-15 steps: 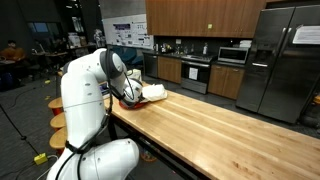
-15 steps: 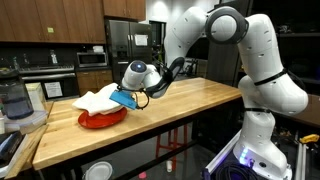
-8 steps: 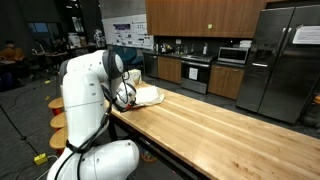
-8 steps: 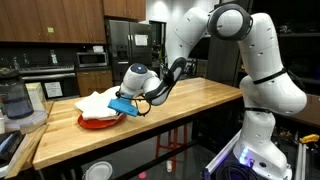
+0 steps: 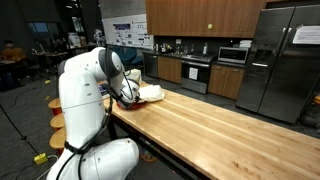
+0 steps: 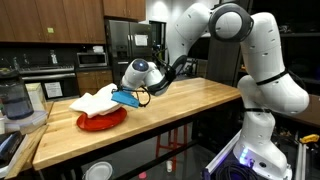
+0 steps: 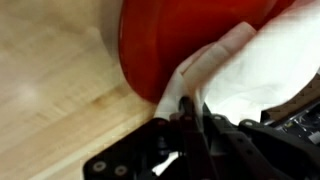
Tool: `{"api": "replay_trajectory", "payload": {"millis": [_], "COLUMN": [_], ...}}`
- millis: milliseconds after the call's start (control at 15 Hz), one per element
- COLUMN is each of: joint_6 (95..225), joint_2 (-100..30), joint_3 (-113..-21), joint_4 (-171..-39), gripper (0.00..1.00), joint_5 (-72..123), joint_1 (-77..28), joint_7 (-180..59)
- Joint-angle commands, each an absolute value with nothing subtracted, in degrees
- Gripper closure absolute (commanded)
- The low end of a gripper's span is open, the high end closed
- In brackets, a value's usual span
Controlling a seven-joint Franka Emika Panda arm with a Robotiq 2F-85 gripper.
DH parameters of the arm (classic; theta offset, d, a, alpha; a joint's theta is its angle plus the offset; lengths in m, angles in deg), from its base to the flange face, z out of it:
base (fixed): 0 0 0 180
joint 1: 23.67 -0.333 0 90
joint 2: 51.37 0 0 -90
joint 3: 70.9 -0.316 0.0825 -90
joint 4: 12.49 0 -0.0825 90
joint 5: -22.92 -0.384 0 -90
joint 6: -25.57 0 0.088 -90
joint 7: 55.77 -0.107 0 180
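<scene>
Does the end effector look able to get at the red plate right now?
Probably not directly. The end effector is shut on a corner of the white cloth, which lies over part of the red plate; a broad part of the plate shows bare beside it on the wooden table.

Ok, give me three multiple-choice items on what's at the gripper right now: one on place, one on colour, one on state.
1. Where is the white cloth?
A. on the floor
B. over the plate near the end of the wooden table
C. hanging from a cupboard door

2. What colour is the plate?
A. red
B. green
C. black

3. How is the gripper?
A. wide open, clear of everything
B. shut on the cloth
C. out of every view

Answers:
1 B: both exterior views show the cloth draped over the plate.
2 A: a broad red part shows beside the cloth.
3 B: the wrist view shows the fingers pinched on a fold of cloth.
</scene>
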State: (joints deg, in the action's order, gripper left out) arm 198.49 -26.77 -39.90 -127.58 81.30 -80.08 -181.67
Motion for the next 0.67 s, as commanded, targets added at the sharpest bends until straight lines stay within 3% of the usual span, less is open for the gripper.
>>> {"api": "replay_trajectory", "payload": {"millis": [0,600], "joint_6": [195.4,195.6], "joint_2": [-23.8,-27.2], "joint_3": [-28.9,-32.7], "joint_4": [-122.5,-130.1], "gripper": [0.98,0.98], "joint_5": [93.5,88.7], "joint_1": [-88.1,-88.3], "joint_7": [-194.0,-190.1]}}
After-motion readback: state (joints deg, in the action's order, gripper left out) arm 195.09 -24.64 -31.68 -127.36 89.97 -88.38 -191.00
